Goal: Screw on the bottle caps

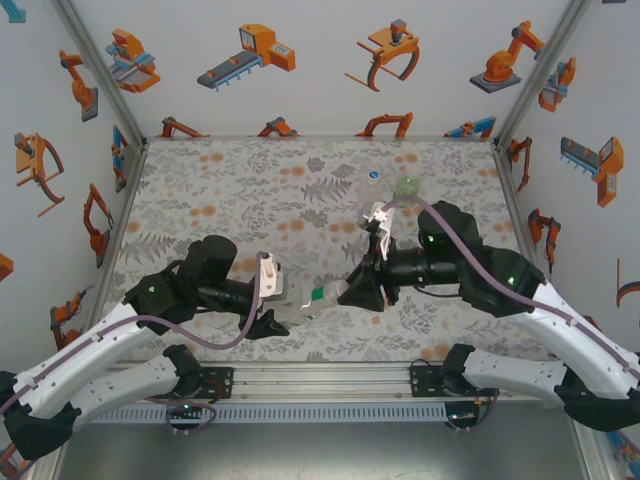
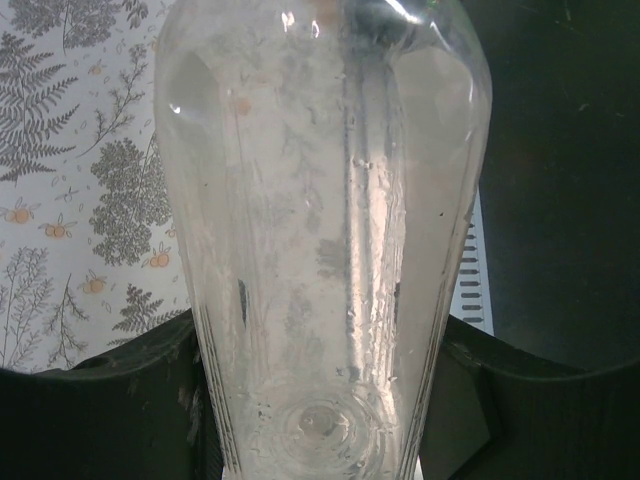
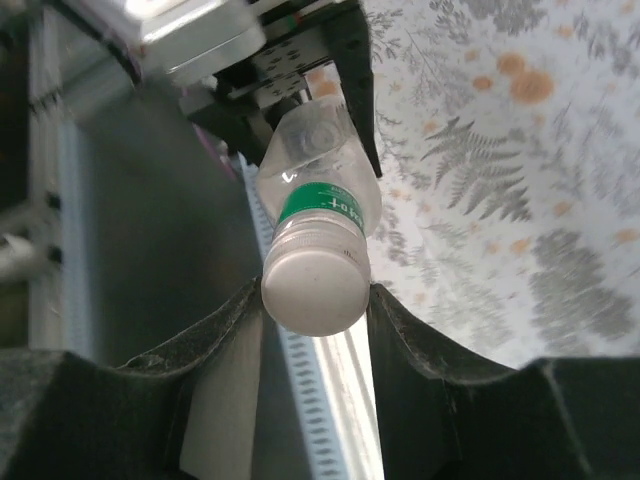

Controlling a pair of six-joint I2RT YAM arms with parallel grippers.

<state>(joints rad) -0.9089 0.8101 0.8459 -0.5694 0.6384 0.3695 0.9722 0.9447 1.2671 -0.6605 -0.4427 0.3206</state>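
A clear bottle [image 1: 312,298] with a green neck label [image 3: 322,206] hangs on its side above the near middle of the table. My left gripper [image 1: 283,306] is shut on its body; in the left wrist view the bottle [image 2: 320,230] sits base-first between the dark fingers [image 2: 110,410]. A white bottle cap [image 3: 315,288] sits on the bottle's neck, facing the right wrist camera. My right gripper [image 3: 315,300] is shut on that cap, its fingers [image 3: 420,340] pressing both sides. From above, the right gripper [image 1: 356,290] meets the bottle's neck end.
Two more small bottles stand at the back right of the floral table [image 1: 220,200], one with a bluish top [image 1: 373,181] and one greenish [image 1: 405,187]. The metal rail [image 1: 320,380] runs along the near edge. Patterned walls enclose left, back and right.
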